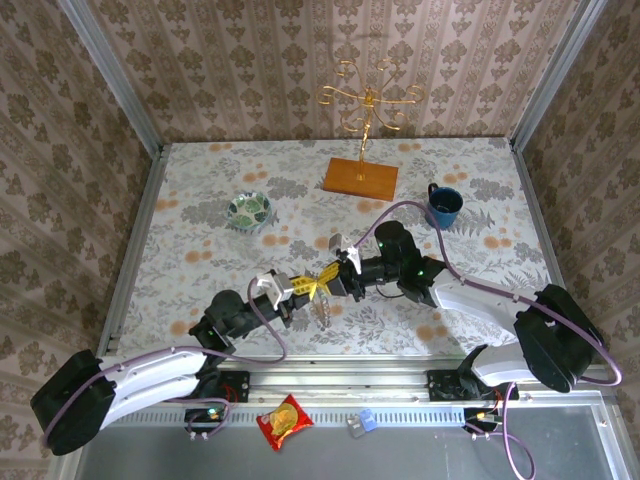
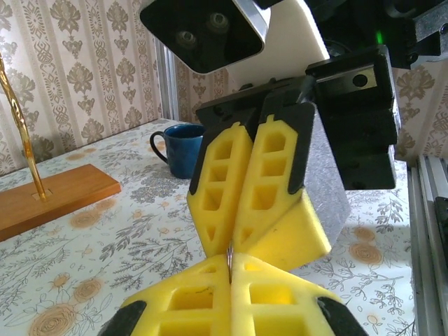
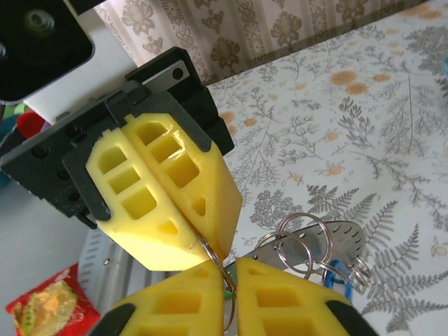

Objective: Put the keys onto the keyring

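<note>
I find the left hand (image 1: pixel 306 289) and the right hand (image 1: pixel 334 278) meeting tip to tip at the centre of the top view, over the floral worktop (image 1: pixel 190 270). The left is clenched and the right is closing on the wire of the keyring (image 1: pixel 322 308), which hangs just below them. In the right wrist view the keyring's loops and flat grey tab sit at lower right, with the blue key (image 3: pixel 337 276) showing beneath them. The blue mug (image 1: pixel 445 205) stands well apart at upper right.
</note>
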You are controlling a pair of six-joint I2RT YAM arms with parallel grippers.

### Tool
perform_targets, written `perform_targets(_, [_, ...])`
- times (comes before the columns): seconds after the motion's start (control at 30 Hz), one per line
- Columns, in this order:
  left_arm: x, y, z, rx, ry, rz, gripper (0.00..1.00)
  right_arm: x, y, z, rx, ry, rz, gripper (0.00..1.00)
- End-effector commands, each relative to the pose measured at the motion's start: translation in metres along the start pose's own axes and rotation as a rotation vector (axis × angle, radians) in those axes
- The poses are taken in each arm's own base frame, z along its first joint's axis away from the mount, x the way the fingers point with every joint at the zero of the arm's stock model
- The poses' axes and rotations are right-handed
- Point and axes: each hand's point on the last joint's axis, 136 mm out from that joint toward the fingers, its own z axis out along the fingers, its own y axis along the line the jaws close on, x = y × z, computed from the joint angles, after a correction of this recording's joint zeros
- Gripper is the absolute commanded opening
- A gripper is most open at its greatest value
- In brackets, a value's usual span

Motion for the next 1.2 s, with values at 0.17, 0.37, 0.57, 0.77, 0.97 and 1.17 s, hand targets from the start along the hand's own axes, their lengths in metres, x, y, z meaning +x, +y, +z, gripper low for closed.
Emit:
perform_targets(0.17, [-0.009,0.002,-0.001,-0.008,-0.033,-0.018,0.02,-0.011,0.013,-0.002,-0.052,-0.013,-0.094,0.0])
perform_targets(0.37, [0.007,-0.001,0.001,0.011,0.091,0.01,0.16,0.0,0.013,-0.009,-0.015,0.088,-0.154,0.0])
perform_targets(0.57, [0.01,-0.005,0.003,0.043,0.15,0.045,0.22,0.004,0.015,-0.014,-0.001,0.167,-0.203,0.0])
perform_targets(0.77, [0.01,-0.011,0.005,0.091,0.167,0.045,0.28,0.004,0.013,-0.012,0.029,0.231,-0.249,0.0])
perform_targets(0.97, [0.016,-0.018,0.008,0.142,0.202,0.024,0.24,0.002,0.02,-0.006,0.012,0.236,-0.285,0.0])
perform_targets(1.17, [0.014,-0.018,0.009,0.159,0.201,0.021,0.06,0.006,0.023,-0.004,0.005,0.266,-0.297,0.0])
